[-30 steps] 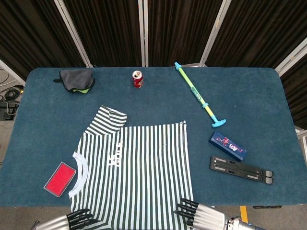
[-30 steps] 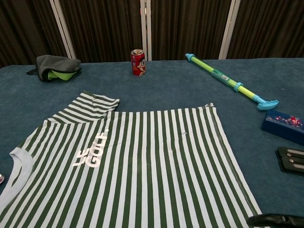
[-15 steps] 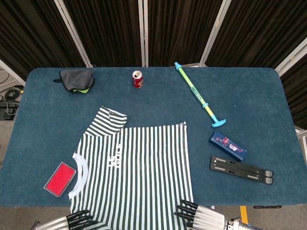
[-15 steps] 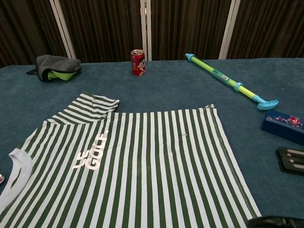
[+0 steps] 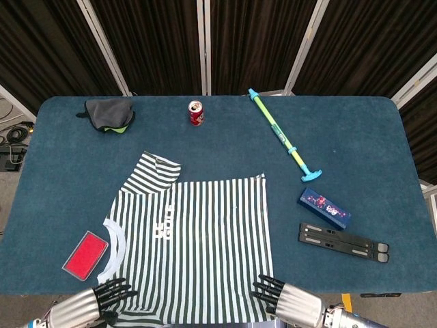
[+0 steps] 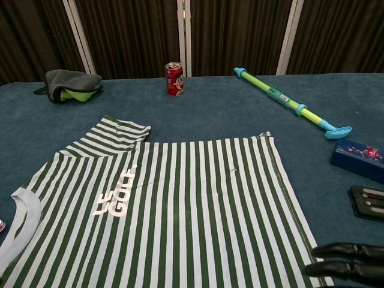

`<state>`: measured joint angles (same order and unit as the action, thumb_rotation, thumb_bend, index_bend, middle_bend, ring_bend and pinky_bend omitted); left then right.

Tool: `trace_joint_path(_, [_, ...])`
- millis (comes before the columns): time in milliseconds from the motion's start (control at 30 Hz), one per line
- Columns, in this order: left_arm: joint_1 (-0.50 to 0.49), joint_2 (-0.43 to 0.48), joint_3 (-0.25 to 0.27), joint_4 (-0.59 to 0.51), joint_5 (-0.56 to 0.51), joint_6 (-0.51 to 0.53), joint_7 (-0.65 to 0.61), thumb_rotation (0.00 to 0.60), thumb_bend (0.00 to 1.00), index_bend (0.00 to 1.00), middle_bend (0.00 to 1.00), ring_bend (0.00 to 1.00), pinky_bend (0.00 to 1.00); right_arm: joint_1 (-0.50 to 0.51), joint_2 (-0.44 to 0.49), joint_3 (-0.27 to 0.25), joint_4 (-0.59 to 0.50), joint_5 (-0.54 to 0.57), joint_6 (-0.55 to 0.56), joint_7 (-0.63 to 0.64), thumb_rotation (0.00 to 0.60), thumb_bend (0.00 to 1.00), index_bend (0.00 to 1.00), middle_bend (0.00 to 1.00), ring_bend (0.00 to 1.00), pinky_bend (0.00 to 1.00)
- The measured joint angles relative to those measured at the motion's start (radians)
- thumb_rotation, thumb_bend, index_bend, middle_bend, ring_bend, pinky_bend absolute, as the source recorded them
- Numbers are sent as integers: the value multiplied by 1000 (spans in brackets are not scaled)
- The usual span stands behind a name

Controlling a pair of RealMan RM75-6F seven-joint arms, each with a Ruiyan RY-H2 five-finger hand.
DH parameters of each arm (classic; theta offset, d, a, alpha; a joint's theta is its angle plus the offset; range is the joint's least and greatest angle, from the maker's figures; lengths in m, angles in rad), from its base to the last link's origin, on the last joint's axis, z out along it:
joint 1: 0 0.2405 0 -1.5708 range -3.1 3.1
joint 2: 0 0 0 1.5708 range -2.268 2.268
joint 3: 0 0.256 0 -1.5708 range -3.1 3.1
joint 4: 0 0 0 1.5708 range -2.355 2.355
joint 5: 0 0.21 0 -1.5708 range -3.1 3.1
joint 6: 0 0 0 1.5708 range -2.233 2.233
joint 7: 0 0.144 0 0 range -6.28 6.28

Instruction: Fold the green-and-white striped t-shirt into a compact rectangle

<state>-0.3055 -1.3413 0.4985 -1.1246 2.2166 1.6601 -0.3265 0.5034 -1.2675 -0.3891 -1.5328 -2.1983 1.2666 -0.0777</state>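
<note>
The right hand (image 5: pixel 290 304) sits at the near edge of the worktop (image 5: pixel 355 147), its dark fingers (image 5: pixel 268 288) spread apart and lying on the near right corner of the shirt (image 5: pixel 205 232); whether they pinch the cloth cannot be told. In the chest view the same fingers (image 6: pixel 345 259) reach in from the right, just at the shirt's hem corner. The left hand (image 5: pixel 89 304) lies at the near left, its fingers (image 5: pixel 113 290) likewise apart and resting at the shirt's near left edge, and here too a grip cannot be made out. The shirt spreads flat away from both hands, collar (image 5: pixel 115 249) toward the left hand's side, white lettering (image 5: pixel 164 222) just beyond it, and the far sleeve (image 5: pixel 153 169) folded over on itself. Just beside the left fingers, outside the collar, lies a red case (image 5: pixel 85 255). Beyond the right fingers and off to their right lie a black stand (image 5: pixel 343 242) and, next past it, a blue box (image 5: pixel 325 208). Farther out still, a green and blue water gun (image 5: pixel 283 135) runs slantwise toward the far edge. A red can (image 5: pixel 196 113) stands upright near the far edge, and a grey cloth (image 5: pixel 109 114) lies bunched at the far left, well apart from both hands.
</note>
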Motion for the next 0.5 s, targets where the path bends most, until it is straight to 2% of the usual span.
trace_joint_path(333, [-16, 9, -101, -61, -120, -23, 2, 600, 609, 866, 0, 0, 0, -3, 4, 57, 19, 69, 24, 31, 600, 455, 750, 110, 0, 0])
trace_joint_path(500, [-42, 17, -164, -105, -208, -78, -7, 600, 609, 868, 0, 0, 0, -2, 8, 100, 33, 121, 37, 60, 600, 455, 750, 109, 0, 0])
